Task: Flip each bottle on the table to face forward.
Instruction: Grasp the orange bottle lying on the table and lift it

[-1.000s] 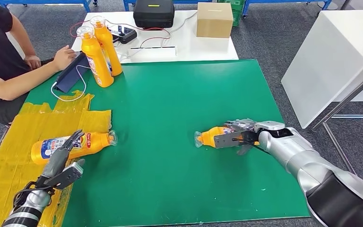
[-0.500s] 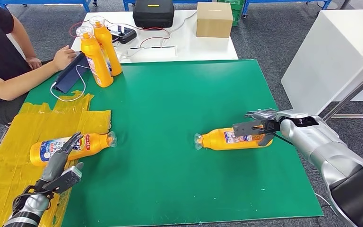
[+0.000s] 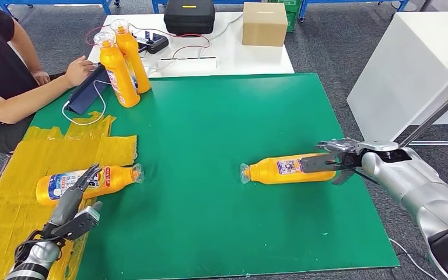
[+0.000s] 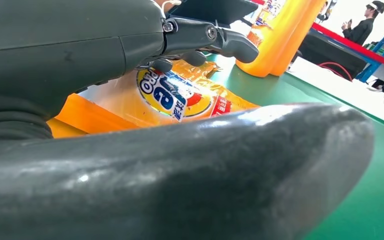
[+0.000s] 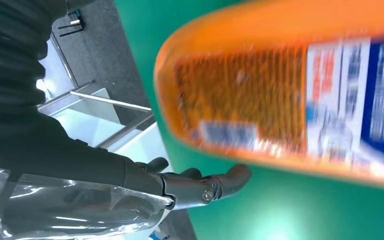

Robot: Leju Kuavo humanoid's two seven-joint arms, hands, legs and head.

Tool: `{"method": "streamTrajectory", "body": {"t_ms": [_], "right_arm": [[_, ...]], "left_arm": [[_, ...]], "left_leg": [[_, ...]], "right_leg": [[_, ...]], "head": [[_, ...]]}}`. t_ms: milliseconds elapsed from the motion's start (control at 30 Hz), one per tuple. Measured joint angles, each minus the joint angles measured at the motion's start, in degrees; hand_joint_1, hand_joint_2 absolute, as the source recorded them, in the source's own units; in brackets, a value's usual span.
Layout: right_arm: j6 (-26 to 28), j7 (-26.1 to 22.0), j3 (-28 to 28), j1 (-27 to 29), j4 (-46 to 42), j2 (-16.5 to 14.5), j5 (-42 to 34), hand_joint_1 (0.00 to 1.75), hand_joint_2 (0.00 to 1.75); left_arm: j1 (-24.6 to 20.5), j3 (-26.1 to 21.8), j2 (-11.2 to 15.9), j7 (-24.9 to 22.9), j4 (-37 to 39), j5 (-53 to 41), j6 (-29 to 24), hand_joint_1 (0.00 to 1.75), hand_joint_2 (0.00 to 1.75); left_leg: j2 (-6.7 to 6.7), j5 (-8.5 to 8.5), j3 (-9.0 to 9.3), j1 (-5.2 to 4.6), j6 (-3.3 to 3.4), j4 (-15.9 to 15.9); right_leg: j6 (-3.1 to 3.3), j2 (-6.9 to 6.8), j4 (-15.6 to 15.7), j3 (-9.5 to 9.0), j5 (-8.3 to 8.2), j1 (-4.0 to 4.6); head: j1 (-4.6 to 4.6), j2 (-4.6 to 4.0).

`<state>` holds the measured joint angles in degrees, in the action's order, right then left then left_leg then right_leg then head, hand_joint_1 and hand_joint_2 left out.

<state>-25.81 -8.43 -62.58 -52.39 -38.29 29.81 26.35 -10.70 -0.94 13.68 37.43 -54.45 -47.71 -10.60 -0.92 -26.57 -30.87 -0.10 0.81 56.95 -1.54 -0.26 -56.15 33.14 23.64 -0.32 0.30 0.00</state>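
Right bottle [image 3: 289,170]: orange plastic, lying on its side on the green desk [image 3: 210,128], label up, clear cap pointing left.
Left bottle [image 3: 87,181]: lying on yellow sheet [image 3: 11,192].
Upright bottles [image 3: 122,64]: two, far-left corner.
Right hand [image 3: 332,160]: fingers spread at the bottle's base, gripping nothing.
Left hand [image 3: 73,204]: open, fingertips on the label.
Room: grey floor.

blue "pro" lettering on the lying orange bottle's label [image 4: 172,95]

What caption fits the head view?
Robot's hands reach two lying orange bottles on a green table.
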Motion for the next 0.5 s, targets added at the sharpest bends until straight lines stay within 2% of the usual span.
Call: {"method": "streamTrajectory", "body": {"t_ms": [267, 400, 500], "right_arm": [[2.67, 0.01, -0.42, 5.20, 0.61, -1.71, 1.79, 0.03, 1.75], [1.52, -0.87, -0.63, 5.24, 1.12, -2.03, 2.90, 1.73, 1.75], [0.05, -1.21, -1.05, 5.09, 1.21, -1.93, 3.64, 1.75, 1.75]], "left_arm": [[-0.06, 0.26, -0.06, -0.11, -0.15, -0.07, 0.07, 0.00, 0.00], [-0.27, 0.38, -0.06, -0.14, -0.14, 0.10, 0.08, 0.00, 0.00], [-0.67, 0.67, -0.07, -0.09, -0.09, 1.18, 0.12, 0.00, 0.00]], "left_leg": [[0.05, 0.00, 0.04, 0.03, -0.01, -0.01], [0.10, 0.00, 0.14, 0.03, -0.01, -0.01], [0.10, 0.00, 0.25, 0.02, 0.00, 0.00]], "right_leg": [[0.00, 0.04, -0.01, 0.00, 0.00, 0.08], [0.00, 0.07, 0.01, -0.05, 0.00, 0.08], [0.00, 0.08, 0.02, -0.16, 0.00, 0.08]], "head": [[-0.02, 0.00], [0.00, 0.00], [0.00, 0.00]]}}
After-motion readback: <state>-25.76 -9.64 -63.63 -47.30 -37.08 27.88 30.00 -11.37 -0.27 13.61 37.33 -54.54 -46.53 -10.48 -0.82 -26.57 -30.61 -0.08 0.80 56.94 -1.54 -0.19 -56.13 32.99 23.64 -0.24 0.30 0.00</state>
